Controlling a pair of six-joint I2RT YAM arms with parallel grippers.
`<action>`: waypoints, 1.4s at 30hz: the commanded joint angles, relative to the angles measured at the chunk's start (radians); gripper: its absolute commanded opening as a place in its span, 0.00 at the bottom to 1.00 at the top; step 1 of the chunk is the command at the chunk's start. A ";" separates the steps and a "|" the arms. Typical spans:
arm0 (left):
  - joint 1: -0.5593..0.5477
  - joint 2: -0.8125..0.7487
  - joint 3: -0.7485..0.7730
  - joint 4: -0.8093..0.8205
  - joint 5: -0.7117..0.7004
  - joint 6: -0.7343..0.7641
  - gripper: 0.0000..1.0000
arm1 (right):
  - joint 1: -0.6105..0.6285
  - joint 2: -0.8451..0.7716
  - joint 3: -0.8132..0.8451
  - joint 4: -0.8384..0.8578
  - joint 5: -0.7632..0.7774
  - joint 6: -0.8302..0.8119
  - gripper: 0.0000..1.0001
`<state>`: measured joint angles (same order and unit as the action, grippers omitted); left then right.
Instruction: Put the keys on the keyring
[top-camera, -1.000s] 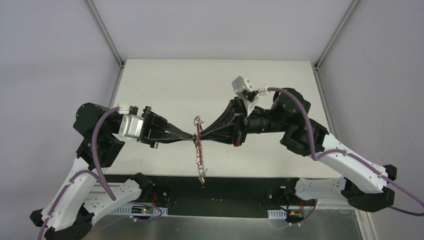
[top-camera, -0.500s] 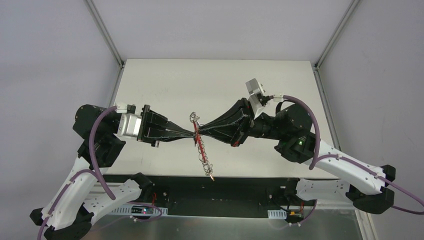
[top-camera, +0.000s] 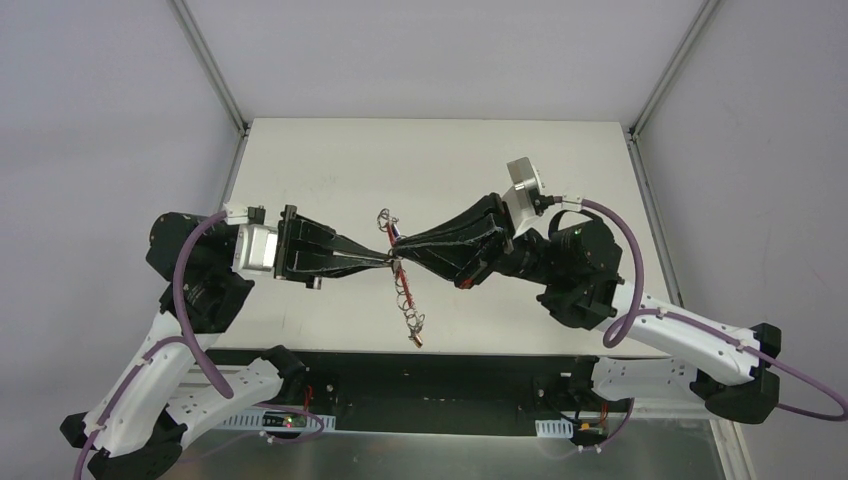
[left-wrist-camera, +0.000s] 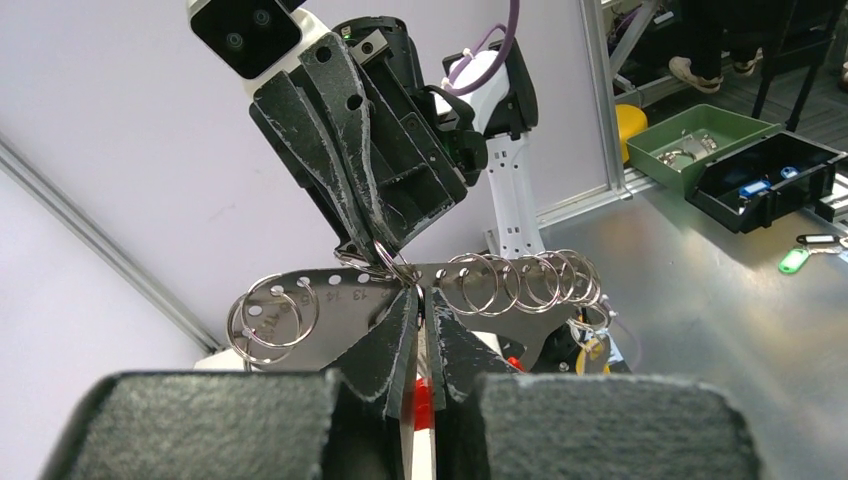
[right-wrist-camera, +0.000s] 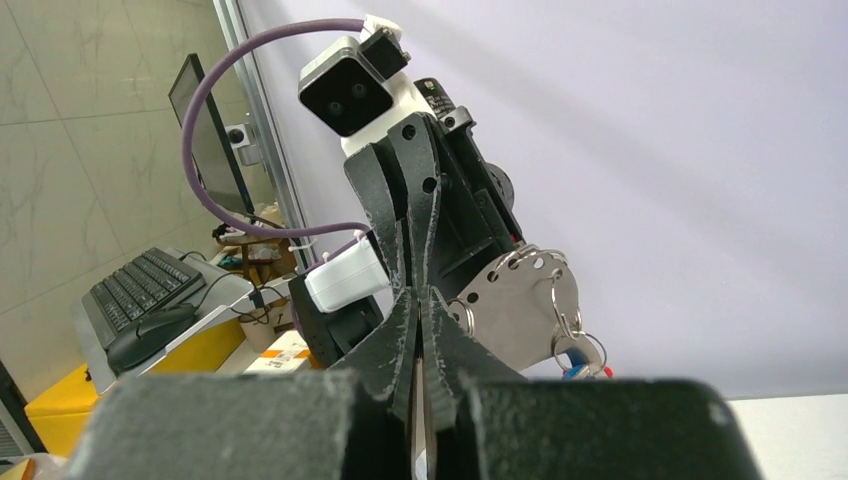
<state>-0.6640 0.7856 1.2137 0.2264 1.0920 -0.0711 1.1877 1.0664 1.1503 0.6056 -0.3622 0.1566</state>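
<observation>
Two grippers meet nose to nose above the middle of the table (top-camera: 330, 160), and you see both clamped on the keyring (top-camera: 404, 290) between them. The left gripper (top-camera: 389, 263) has its jaws pressed together on a ring at the upper edge of the flat, numbered metal plate (left-wrist-camera: 335, 290) that carries the wire rings. The right gripper (top-camera: 399, 251) comes in from the opposite side, its fingers (left-wrist-camera: 345, 190) closed on a ring at the plate's upper edge. The keyring hangs clear of the surface. From above, its string of rings runs from the grippers toward the table's near edge and ends in a small tag (top-camera: 418, 343). In the right wrist view a small blue piece (right-wrist-camera: 573, 373) dangles from a ring at the plate's lower corner. Whether it is a key, you cannot tell.
</observation>
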 joint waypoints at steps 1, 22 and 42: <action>-0.019 0.011 -0.021 0.037 0.002 -0.036 0.04 | 0.007 -0.013 0.010 0.178 0.060 -0.016 0.00; -0.020 -0.062 -0.042 -0.001 -0.169 -0.062 0.23 | 0.024 -0.078 -0.037 0.131 0.073 -0.087 0.00; -0.020 0.038 0.003 0.118 -0.235 -0.401 0.27 | 0.029 -0.067 -0.037 0.076 0.066 -0.219 0.00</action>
<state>-0.6750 0.8207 1.2079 0.2554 0.8761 -0.3546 1.2095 1.0042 1.1000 0.6155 -0.3000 -0.0139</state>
